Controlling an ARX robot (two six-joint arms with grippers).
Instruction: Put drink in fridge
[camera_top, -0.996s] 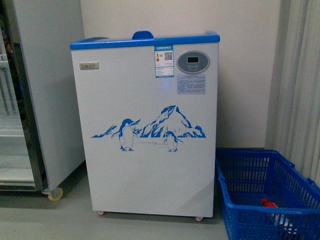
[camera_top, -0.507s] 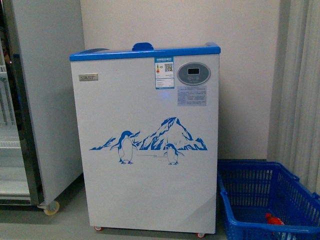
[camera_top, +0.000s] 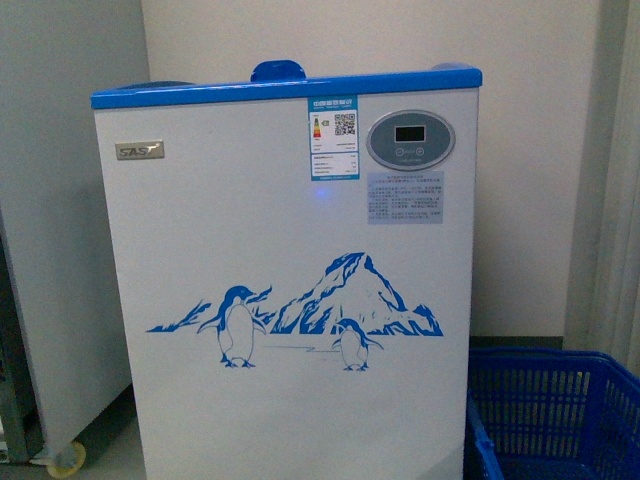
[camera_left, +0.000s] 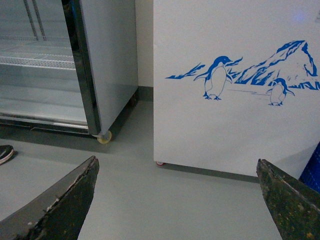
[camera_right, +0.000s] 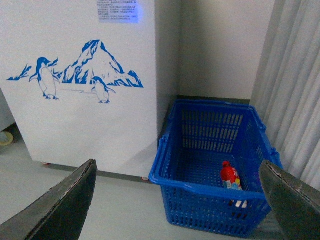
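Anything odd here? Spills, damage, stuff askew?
Nothing stands out. The fridge stands square, the floor looks dry, and the drink sits in the blue basket. Only a shoe tip at the left wrist view's edge.

Front view close, facing fridge (camera_top: 285, 300); both wrist views angled floorward, sharing its lower front.

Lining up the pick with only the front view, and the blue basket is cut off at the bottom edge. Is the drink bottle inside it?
Observer: Yes. The right wrist view shows the red-capped drink bottle inside the blue basket, beside the fridge.
Operator: Is the right claw free?
Observer: The right claw is open, with nothing between its fingers.
Operator: And the left?
Observer: The left claw is open and empty too, pointed at the fridge's penguin front.
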